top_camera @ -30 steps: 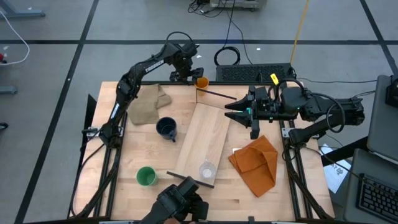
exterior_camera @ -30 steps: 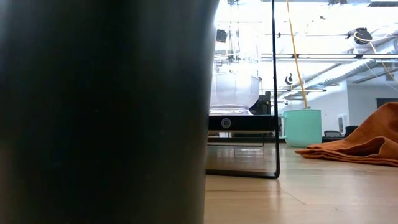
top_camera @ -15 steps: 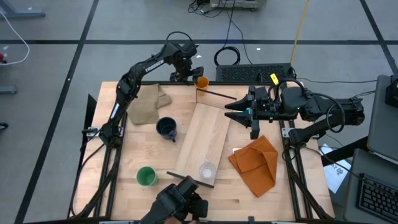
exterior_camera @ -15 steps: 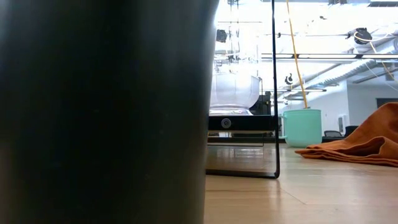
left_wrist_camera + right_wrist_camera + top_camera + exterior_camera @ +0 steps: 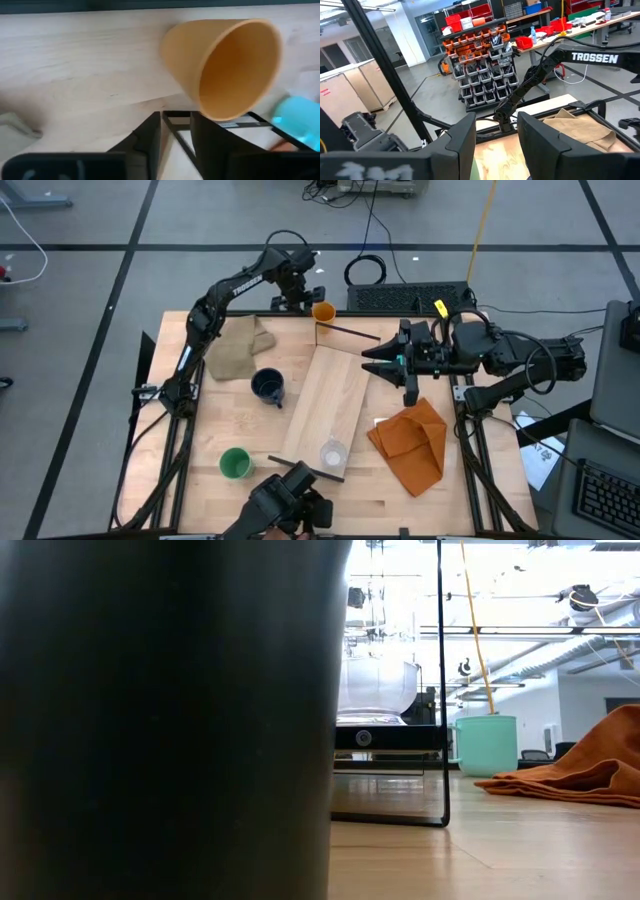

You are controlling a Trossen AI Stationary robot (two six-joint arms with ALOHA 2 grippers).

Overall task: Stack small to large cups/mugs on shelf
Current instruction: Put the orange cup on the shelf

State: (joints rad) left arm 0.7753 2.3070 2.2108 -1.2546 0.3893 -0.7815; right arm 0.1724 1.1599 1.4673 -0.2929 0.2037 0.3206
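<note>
Only left fingers have closed somewhat vs. earlier frames. Left end effector (image 5: 303, 297) sits at tabletop (image 5: 200, 430) far edge, fingers parted w/ narrow gap, just beside orange cup (image 5: 323, 311), not gripping it. Right end effector (image 5: 372, 361) hovers over shelf (image 5: 335, 395) far end, fingers apart, empty. Clear cup (image 5: 333, 452) on shelf; navy mug (image 5: 267, 386), green cup (image 5: 235, 463) on tabletop.

Left arm extended to the far bench edge, left gripper (image 5: 312, 300) with fingers parted. Right arm bent inward at mid-right; right gripper (image 5: 372, 361) likewise parted, pointing left, holding nothing.
</note>
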